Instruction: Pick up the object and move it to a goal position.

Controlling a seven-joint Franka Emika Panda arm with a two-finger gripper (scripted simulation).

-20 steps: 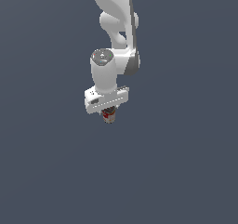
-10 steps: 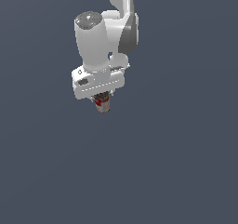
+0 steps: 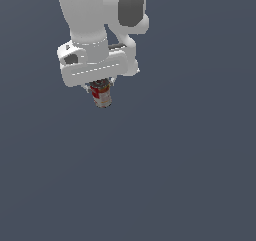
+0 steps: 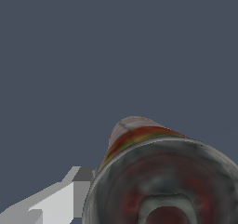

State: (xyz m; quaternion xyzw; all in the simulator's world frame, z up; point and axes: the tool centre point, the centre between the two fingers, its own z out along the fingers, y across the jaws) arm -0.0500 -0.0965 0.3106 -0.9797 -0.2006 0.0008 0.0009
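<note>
The end effector point(image 3: 101, 89) is clamped on the can point(image 3: 102, 95). The can hangs straight down from under the wide white hand of the arm point(image 3: 95, 15). Its top part is tucked up between the fingers, so only the lower part of the can shows below them. The can has a red and white label and a grey metal top. It is thinner than the white hand above it.

In the exterior view, the can is up in the air in the upper part of the scene, a little toward the exterior view's left. The surface point(image 3: 175, 175) all around it is plain dark blue-grey, and the can does not touch it.

In the wrist view, the can point(image 4: 158, 172) is very close and fills much of the picture. Its round grey metal end faces the camera, with the red label running away behind it. One white finger point(image 4: 65, 197) sits right beside the can. The other finger is hidden.

The thick white arm goes up from the hand and out of the picture.
</note>
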